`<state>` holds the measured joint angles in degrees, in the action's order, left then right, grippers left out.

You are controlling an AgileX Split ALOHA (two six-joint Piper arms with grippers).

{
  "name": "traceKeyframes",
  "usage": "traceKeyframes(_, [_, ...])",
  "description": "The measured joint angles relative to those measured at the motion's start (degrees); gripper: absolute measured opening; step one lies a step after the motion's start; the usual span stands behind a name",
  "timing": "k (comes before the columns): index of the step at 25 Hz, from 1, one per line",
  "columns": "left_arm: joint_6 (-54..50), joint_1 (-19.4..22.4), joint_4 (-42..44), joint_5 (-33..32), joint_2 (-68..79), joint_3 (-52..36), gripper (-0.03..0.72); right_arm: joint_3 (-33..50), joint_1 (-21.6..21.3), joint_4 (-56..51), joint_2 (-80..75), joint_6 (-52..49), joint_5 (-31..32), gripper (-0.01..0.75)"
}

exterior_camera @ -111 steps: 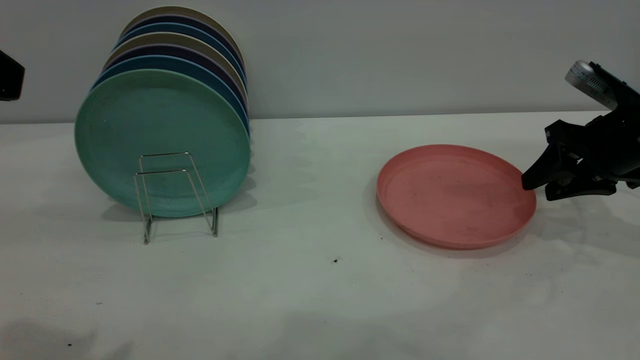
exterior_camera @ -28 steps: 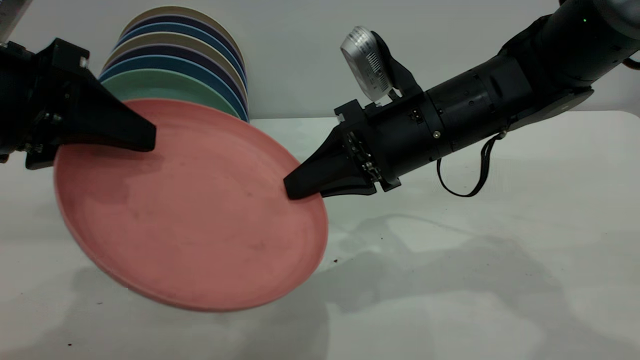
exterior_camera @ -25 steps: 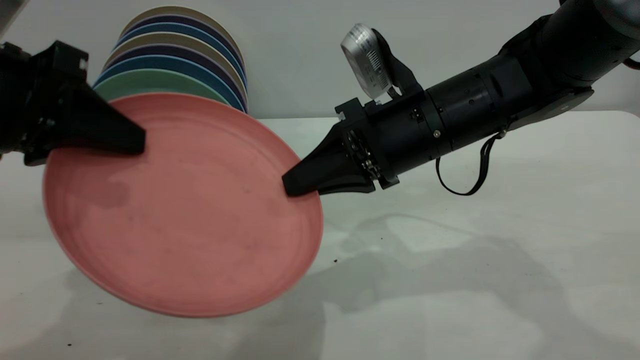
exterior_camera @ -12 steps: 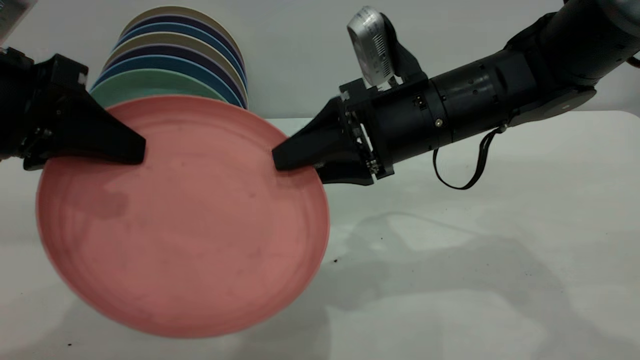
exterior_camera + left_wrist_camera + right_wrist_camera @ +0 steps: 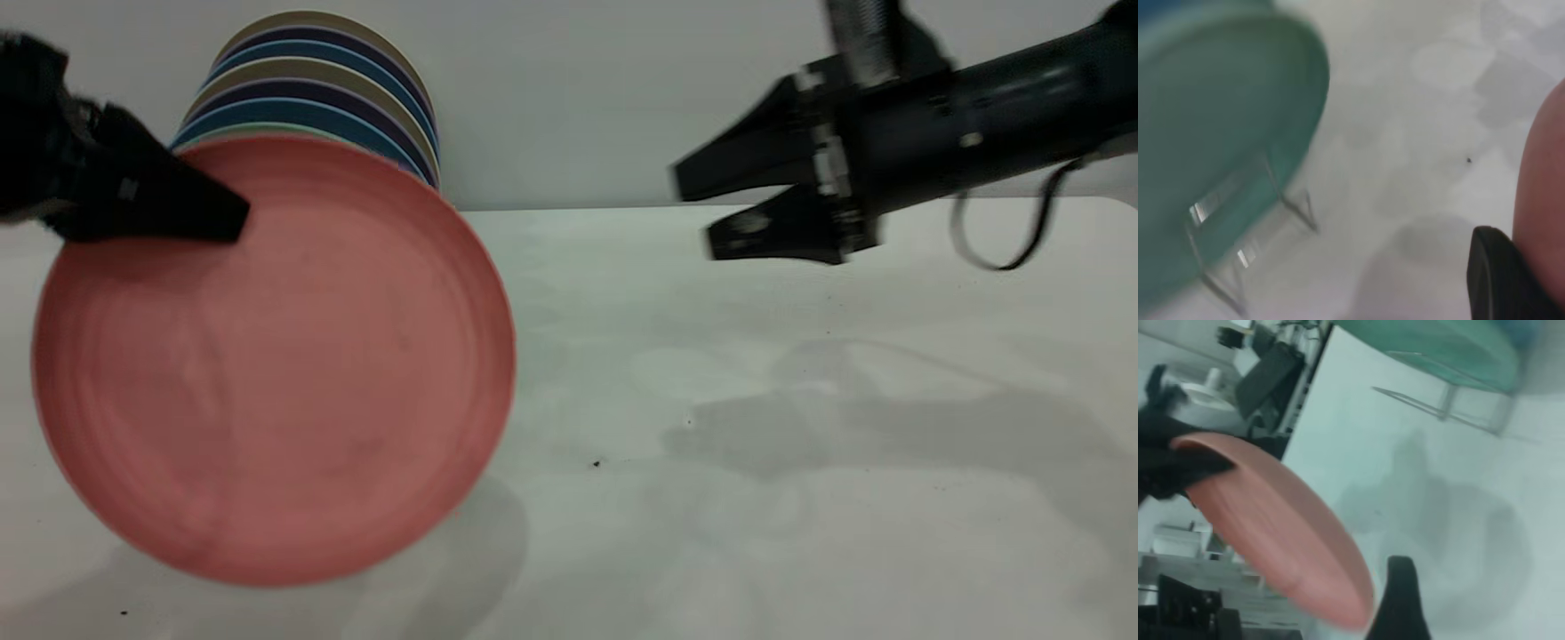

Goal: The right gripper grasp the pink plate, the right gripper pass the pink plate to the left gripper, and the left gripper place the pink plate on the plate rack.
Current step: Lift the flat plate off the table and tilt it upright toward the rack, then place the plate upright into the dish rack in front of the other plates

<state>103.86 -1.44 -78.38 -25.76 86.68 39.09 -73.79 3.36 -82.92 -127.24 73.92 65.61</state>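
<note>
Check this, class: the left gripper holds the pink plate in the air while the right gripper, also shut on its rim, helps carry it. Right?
Not quite. The exterior view shows the right gripper open and well clear of the pink plate. Only the left gripper holds it in the air.

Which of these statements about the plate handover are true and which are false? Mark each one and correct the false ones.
1. The left end effector holds the pink plate by its rim. True.
2. The right end effector grips the pink plate. False: it is open and clear of the plate.
3. The pink plate lies flat on the table. False: it is held up, nearly upright.
4. The plate rack has a teal plate standing in it. True.
5. The pink plate sits in the rack. False: it is not yet placed.
</note>
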Motion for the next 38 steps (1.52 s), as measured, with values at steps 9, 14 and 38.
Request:
traceKeyframes(9, [16.55, 0.0, 10.17, -0.29, 0.0, 8.52, 0.09, 0.0, -3.91, 15.6, 0.16, -6.43, 0.21, 0.501])
traceKeyframes(14, [16.55, 0.0, 15.93, -0.46, 0.0, 11.62, 0.09, 0.0, -3.91, 21.35, 0.16, -11.1, -0.6, 0.456])
traceKeyframes(38, [16.55, 0.0, 26.83, 5.92, 4.97, 23.09, 0.09, 0.0, -3.94, 26.74, 0.62, -15.54, -5.86, 0.442])
